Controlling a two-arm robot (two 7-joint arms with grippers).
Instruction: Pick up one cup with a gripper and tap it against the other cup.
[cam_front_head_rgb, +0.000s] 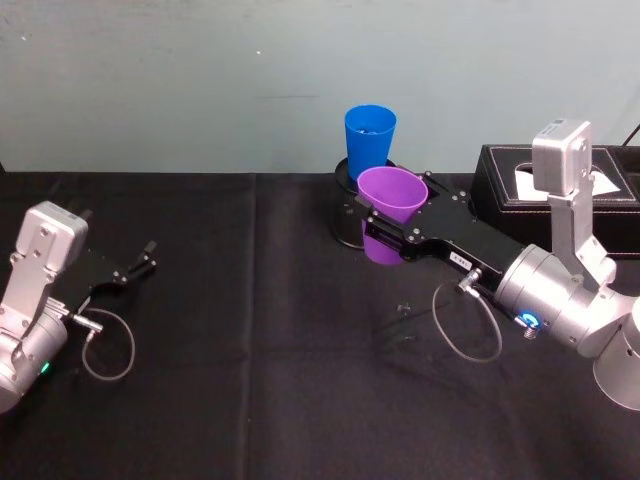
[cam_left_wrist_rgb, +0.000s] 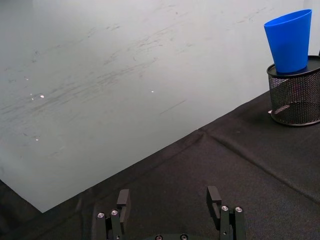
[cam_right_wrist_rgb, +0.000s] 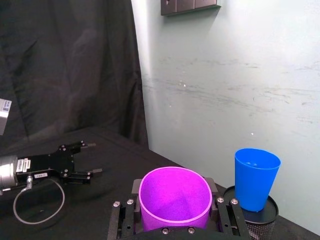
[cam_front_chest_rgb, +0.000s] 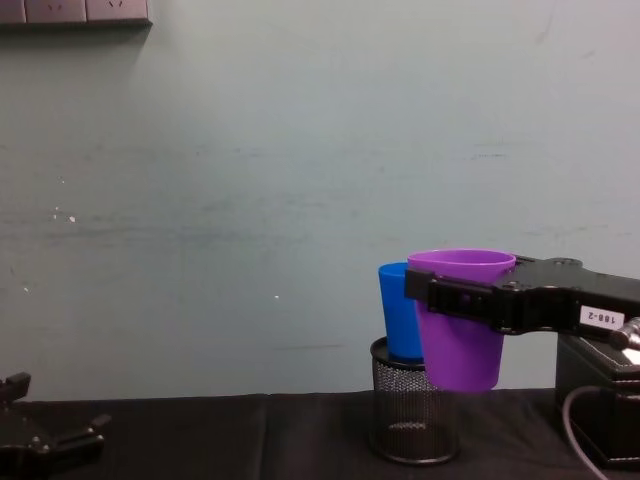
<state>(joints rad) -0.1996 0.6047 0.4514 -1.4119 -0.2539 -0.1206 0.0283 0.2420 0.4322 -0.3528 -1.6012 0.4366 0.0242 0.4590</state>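
My right gripper (cam_front_head_rgb: 395, 212) is shut on the purple cup (cam_front_head_rgb: 390, 200) and holds it upright above the table. The fingers clasp the purple cup (cam_right_wrist_rgb: 175, 197) just under its rim. The blue cup (cam_front_head_rgb: 369, 135) stands upright on top of a black wire-mesh pen holder (cam_front_head_rgb: 345, 215), just behind the purple one. In the right wrist view a small gap shows between the purple cup and the blue cup (cam_right_wrist_rgb: 255, 177). From the chest, the purple cup (cam_front_chest_rgb: 460, 335) overlaps the blue cup (cam_front_chest_rgb: 398, 320). My left gripper (cam_front_head_rgb: 140, 262) rests open at the table's left, nothing between its fingers (cam_left_wrist_rgb: 124, 200).
A black tissue box (cam_front_head_rgb: 560, 180) sits at the back right, beside my right arm. A black cloth (cam_front_head_rgb: 250, 380) covers the table, and a pale wall rises close behind the cups. The mesh pen holder (cam_front_chest_rgb: 410, 415) stands near the wall.
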